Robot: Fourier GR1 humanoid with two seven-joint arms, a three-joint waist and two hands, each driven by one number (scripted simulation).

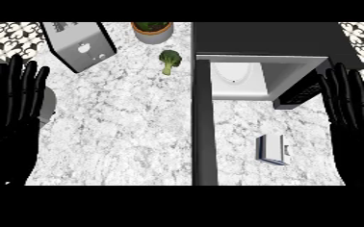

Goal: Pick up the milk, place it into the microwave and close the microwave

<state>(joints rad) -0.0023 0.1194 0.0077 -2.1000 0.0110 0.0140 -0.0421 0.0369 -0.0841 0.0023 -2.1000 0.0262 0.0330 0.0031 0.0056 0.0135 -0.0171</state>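
Both robot hands stand at the outer edges of the head view with fingers straight and pointing up, grasping nothing. The left robot hand [21, 96] rises along the left edge, its palm and fingers spread flat over the edge of the marble tabletop [113, 125], partly covering a grey round object [47, 105] that lies beneath it. The right robot hand [343, 101] mirrors this pose along the right edge, fingers released and extended, its tips near the dark vented side of the microwave [270, 38]. Both hands sit well apart from the milk [273, 149], a small white carton with a dark side that lies on the tabletop in front of the microwave, to the right of the microwave door [203, 125]. That door is swung open and shows as a long dark bar running down the middle of the view. Inside the open microwave cavity a white plate [233, 73] is visible. On the left part of the tabletop a piece of broccoli [169, 60] lies near a potted plant [152, 31], and a grey toaster-like appliance [78, 44] stands tilted near the top left corner.
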